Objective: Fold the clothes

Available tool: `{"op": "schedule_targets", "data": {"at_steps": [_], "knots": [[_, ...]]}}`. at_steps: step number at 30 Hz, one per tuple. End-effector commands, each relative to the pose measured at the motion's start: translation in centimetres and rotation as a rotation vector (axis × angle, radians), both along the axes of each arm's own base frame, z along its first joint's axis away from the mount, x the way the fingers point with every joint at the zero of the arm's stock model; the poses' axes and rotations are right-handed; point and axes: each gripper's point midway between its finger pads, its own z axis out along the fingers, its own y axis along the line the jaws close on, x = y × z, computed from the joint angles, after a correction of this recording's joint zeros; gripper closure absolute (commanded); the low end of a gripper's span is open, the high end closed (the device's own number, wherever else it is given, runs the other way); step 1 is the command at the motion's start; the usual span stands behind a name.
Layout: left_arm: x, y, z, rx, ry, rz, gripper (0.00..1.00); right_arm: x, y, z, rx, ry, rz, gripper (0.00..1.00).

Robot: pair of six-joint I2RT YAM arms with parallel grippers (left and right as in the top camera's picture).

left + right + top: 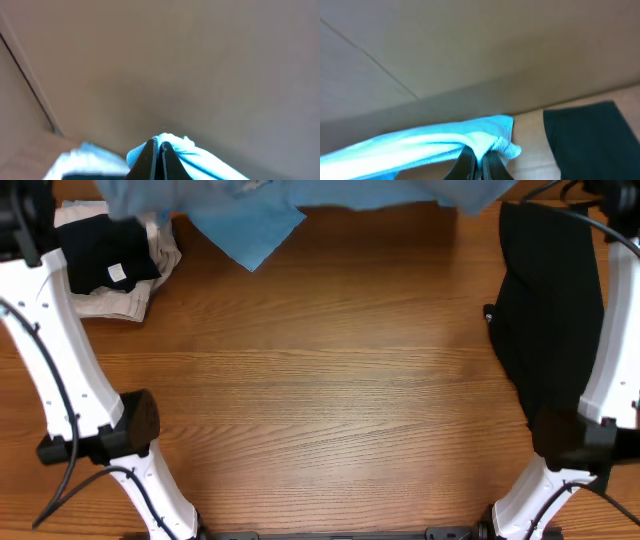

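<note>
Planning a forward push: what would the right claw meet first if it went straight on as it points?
Past the blue T-shirt pinched in the right claw, probably the plain beige wall; depth is unclear.

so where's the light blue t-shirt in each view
Overhead: the light blue T-shirt runs along the top edge, one corner pointing down left of centre.
Left wrist: bottom centre, pinched in the left gripper.
Right wrist: bottom left to centre, pinched in the right gripper.
Shared landmark: the black garment, overhead right, right wrist lower right.
</note>
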Motion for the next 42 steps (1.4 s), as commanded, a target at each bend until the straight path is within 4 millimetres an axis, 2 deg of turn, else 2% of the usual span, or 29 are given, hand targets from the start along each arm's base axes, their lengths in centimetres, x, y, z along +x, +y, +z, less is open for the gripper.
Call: {"op": "schedule_targets", "data": {"at_steps": [1, 4, 6, 10, 13, 18, 22, 25, 29, 37, 42], "knots": [[-0.2, 0.3, -0.1, 0.010, 0.010, -0.006, 0.96, -1.1, -1.0, 2.4, -0.021, -0.055, -0.030, 0.96], [-2.0, -0.1, 1.4, 0.006, -0.007, -0.004, 0.96, -2.7, -0.7, 4.5, -0.025, -0.093, -0.027, 0.96], [-3.8, -0.5, 2.7, 0.009, -0.019, -0.004, 0.96, -4.5, -0.5, 6.5, -0.031, -0.127, -0.027, 0.96], [-8.5, -1.5, 6.2, 0.020, -0.069, -0.004, 0.96, -9.3, 0.2, 10.6, -0.044, -0.201, -0.026, 0.96], [-12.9, -2.3, 9.4, 0.036, -0.133, 0.005, 0.96, -14.1, 0.8, 13.8, -0.053, -0.264, -0.031, 0.96], [-18.4, -3.4, 13.4, 0.064, -0.244, 0.008, 0.96, -20.1, 1.5, 17.4, -0.069, -0.361, -0.043, 0.96], [-21.1, -4.0, 15.7, 0.087, -0.318, 0.008, 0.96, -22.8, 1.5, 18.9, -0.081, -0.412, -0.065, 0.96], [-21.1, -3.9, 16.2, 0.096, -0.337, 0.016, 0.96, -23.0, 1.3, 18.9, -0.083, -0.410, -0.075, 0.96], [-19.2, -3.4, 15.5, 0.092, -0.318, 0.018, 0.96, -21.1, 1.0, 17.7, -0.079, -0.369, -0.074, 0.96], [-12.9, -1.4, 13.5, 0.083, -0.296, 0.056, 0.96, -14.3, 0.1, 14.8, -0.072, -0.300, -0.073, 0.96], [-8.7, -0.6, 13.1, 0.049, -0.348, 0.054, 0.96, -10.0, -0.5, 14.9, -0.077, -0.354, -0.073, 0.96]]}}
